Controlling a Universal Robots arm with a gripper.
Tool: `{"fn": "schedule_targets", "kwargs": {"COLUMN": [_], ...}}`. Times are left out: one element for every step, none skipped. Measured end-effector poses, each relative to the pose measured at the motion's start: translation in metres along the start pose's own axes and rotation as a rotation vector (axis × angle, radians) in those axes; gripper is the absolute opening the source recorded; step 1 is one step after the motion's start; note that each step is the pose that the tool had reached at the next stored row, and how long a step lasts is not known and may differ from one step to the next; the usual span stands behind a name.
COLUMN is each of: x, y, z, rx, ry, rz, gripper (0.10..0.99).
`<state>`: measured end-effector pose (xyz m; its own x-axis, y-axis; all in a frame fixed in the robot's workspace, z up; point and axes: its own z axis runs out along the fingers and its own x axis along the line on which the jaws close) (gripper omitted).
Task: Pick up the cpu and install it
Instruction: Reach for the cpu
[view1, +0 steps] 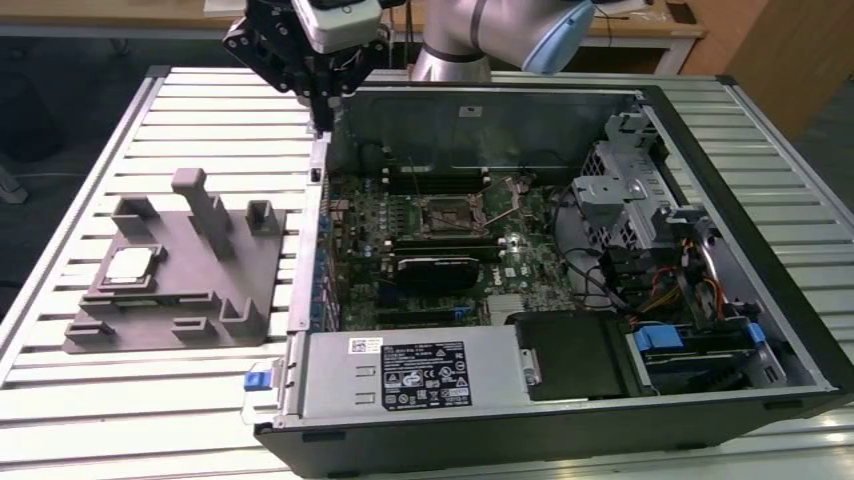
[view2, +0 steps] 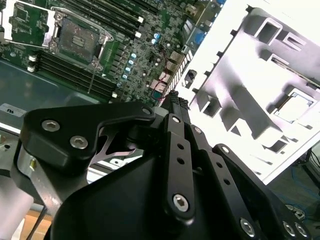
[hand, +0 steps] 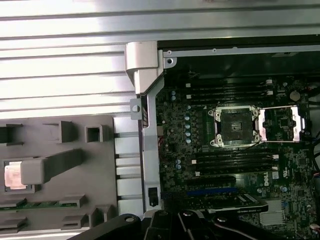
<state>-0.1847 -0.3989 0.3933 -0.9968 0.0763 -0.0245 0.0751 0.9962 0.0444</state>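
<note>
Slatted metal desk (view1: 200, 110) carrying an open computer case (view1: 561, 440), which lies on its side with the motherboard (view1: 400, 230) exposed. A grey plastic fixture block (view1: 174, 290) with upright tabs sits just beside the case, on the exterior view's left. My end effector (view1: 322, 118) hangs above the far corner of the case on that same side. Its fingers are closed together, tips meeting on nothing, as seen in the second wrist view (view2: 175, 96). The socket (hand: 234, 126) on the motherboard stands empty with its retention frame swung open. The cpu (view1: 130, 264) lies flat in a recess of the fixture block, well apart from my end effector.
</note>
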Motion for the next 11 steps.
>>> {"fn": "schedule_targets", "kwargs": {"x": [0.0008, 0.0017, 0.0026, 0.0035, 0.0045, 0.0058, 0.0071, 0.0084, 0.0098, 0.011, 0.0122], "y": [-0.0001, -0.0001, -0.0002, -0.0003, -0.0003, -0.0004, -0.0005, -0.0006, -0.0007, -0.0008, -0.0009], "z": [0.0, -0.0001, -0.0001, -0.0001, -0.0001, -0.0001, -0.0002, -0.0002, -0.0003, -0.0003, -0.0004], "rx": [0.0, 0.0, 0.0, 0.0, 0.0, 0.0, 0.0, 0.0, 0.0, 0.0, 0.0], "ry": [0.0, 0.0, 0.0, 0.0, 0.0, 0.0, 0.0, 0.0, 0.0, -0.0001, 0.0], "rz": [0.0, 0.0, 0.0, 0.0, 0.0, 0.0, 0.0, 0.0, 0.0, 0.0, 0.0], "gripper": [0.106, 0.106, 0.106, 0.106, 0.106, 0.106, 0.106, 0.106, 0.106, 0.106, 0.106]}}
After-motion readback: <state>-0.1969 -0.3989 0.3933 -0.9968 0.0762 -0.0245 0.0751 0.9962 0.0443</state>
